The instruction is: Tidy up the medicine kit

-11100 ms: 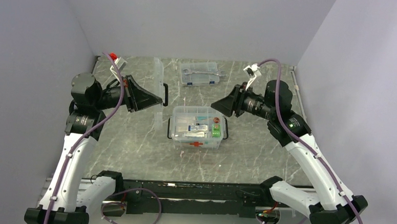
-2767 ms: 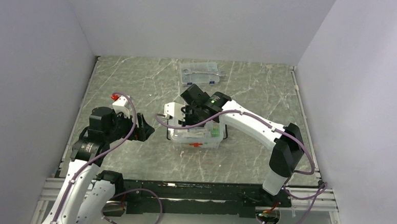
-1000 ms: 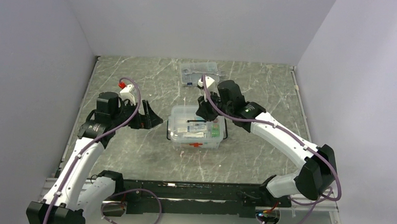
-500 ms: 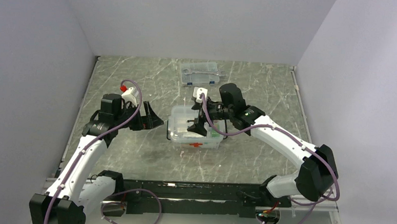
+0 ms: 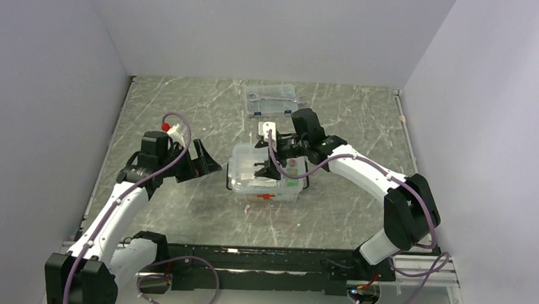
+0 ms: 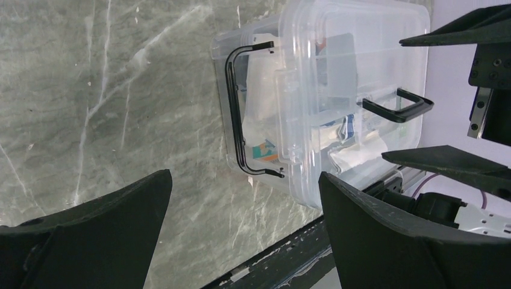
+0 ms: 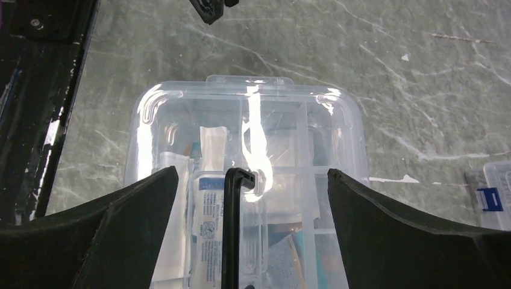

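Hovering open over the lid handle, right hand; left hand open, just left of kit at table centre. Next, likely: press lid down evenly, then swing latches.

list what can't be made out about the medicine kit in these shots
Print on the packets in the medicine kit: too small in the top view, blurred by glare on the lid in the right wrist view.
Kit's near end: cut off by the right wrist view's bottom edge.
Whether the side clasp locks the lid: unclear in the left wrist view.
Blue-latched case: cut off by the right wrist view's right edge.
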`<state>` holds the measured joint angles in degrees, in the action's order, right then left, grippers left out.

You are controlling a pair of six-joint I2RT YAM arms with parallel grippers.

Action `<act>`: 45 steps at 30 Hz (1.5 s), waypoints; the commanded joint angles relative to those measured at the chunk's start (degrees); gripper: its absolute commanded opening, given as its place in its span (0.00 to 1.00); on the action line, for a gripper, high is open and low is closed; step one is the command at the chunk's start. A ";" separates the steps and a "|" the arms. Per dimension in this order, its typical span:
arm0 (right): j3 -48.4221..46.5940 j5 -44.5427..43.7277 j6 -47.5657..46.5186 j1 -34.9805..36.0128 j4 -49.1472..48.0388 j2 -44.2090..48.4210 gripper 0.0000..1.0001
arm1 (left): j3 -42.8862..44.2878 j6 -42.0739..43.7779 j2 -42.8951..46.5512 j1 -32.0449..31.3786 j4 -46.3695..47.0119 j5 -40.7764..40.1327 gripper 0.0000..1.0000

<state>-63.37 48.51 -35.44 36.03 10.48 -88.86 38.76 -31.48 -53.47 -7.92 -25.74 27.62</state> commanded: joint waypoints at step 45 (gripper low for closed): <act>-2.94 -6.54 0.88 2.50 7.99 -9.49 0.85 | -4.18 -4.44 -12.00 2.74 11.78 5.46 0.93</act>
<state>-67.02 49.04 -33.21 38.65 8.19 -97.06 34.87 -35.40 -64.79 -5.43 -17.17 31.62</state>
